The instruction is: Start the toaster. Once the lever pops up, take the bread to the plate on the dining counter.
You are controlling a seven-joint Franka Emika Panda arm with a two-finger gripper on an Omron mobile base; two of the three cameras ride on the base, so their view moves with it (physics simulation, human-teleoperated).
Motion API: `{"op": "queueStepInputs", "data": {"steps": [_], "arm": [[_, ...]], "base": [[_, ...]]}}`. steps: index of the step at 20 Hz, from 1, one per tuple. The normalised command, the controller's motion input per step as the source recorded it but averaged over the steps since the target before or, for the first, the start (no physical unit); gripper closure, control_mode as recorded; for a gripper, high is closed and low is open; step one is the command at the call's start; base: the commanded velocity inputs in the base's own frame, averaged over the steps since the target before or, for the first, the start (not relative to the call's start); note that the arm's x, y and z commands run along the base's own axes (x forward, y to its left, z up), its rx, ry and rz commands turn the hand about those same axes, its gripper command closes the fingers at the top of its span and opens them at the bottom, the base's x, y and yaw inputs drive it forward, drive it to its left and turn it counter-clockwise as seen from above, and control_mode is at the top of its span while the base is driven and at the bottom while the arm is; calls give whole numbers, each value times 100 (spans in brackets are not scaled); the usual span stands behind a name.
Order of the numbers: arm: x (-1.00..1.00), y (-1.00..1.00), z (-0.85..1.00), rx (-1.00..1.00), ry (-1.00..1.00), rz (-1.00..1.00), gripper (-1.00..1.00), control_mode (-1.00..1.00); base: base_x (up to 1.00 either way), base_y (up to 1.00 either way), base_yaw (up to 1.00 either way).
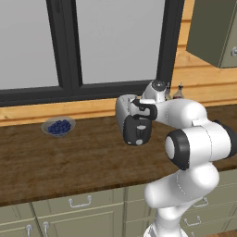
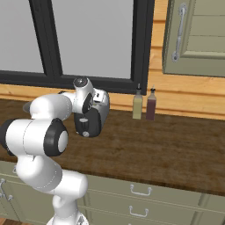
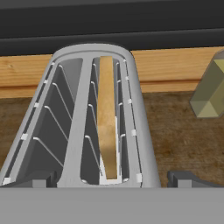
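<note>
On the worktop (image 1: 55, 157): bowl of blueberries (image 1: 59, 127) left, two bottles (image 2: 144, 103) right.
Directly below the open gripper (image 3: 111, 178) stands the toaster (image 3: 83, 122), the bread (image 3: 106, 127) upright in its right-hand slot.

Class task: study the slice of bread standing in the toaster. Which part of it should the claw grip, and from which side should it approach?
Probably the top edge of the bread, from straight above. It stands on edge in the right-hand slot of the toaster, with the slot's walls and wire guides close against its broad faces, so only that narrow upper edge is free. The open claw should straddle it across its thickness.
</note>
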Motion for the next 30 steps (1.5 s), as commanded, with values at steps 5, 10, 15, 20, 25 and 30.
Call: {"op": "queueStepInputs", "data": {"steps": [5, 10, 15, 20, 25, 30], "arm": [[0, 0, 0, 0, 0, 0, -100, -100], [0, 0, 0, 0, 0, 0, -100, -100], [0, 0, 0, 0, 0, 0, -100, -100], [0, 0, 0, 0, 0, 0, -100, -100], [0, 0, 0, 0, 0, 0, -100, -100], [0, 0, 0, 0, 0, 0, -100, -100]], "base": [[0, 0, 0], [0, 0, 0], [0, 0, 0], [0, 0, 0], [0, 0, 0], [0, 0, 0]]}}
